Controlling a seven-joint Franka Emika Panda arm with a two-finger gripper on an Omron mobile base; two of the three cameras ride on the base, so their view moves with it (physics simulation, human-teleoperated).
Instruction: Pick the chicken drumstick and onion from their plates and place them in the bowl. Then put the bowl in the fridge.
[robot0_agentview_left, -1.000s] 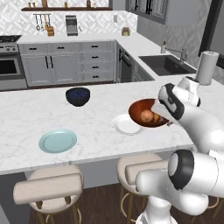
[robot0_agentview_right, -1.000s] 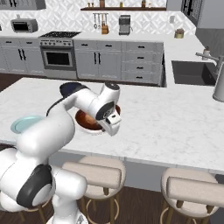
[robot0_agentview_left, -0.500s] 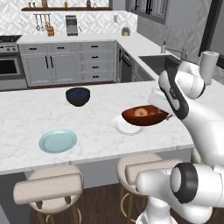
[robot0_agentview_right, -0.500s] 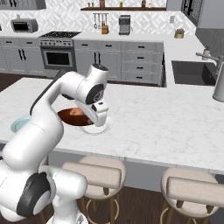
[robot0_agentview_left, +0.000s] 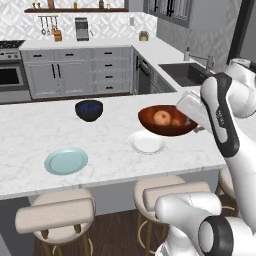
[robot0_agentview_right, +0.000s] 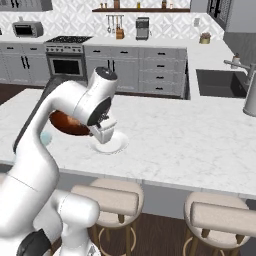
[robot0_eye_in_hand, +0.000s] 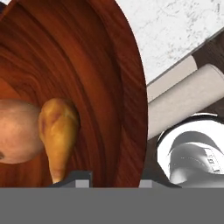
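The reddish-brown wooden bowl (robot0_agentview_left: 150, 122) hangs above the counter, over the far edge of the white plate (robot0_agentview_left: 146, 142). My gripper (robot0_agentview_left: 196, 125) is shut on the bowl's right rim. Inside the bowl lie the onion (robot0_agentview_left: 161, 118) and the chicken drumstick (robot0_agentview_left: 176, 121). In the hand view the onion (robot0_eye_in_hand: 15, 131) and drumstick (robot0_eye_in_hand: 59, 131) rest against the glossy bowl wall (robot0_eye_in_hand: 100, 78), with my gripper (robot0_eye_in_hand: 116, 179) clamped across the rim. From the right the bowl (robot0_agentview_right: 67, 125) shows partly behind my arm. The pale blue-green plate (robot0_agentview_left: 66, 161) sits bare at the left. The fridge is out of view.
A dark blue-black bowl (robot0_agentview_left: 89, 110) stands further back on the island counter (robot0_agentview_left: 30, 130). Stools (robot0_agentview_left: 55, 212) line the near edge. A sink (robot0_agentview_left: 187, 72) with a faucet lies on the back right counter, and a stove (robot0_agentview_right: 67, 55) stands against the far wall.
The bowl has come up off the counter with the gripper on its rim. In the right base view it has drifted left as the arm swung.
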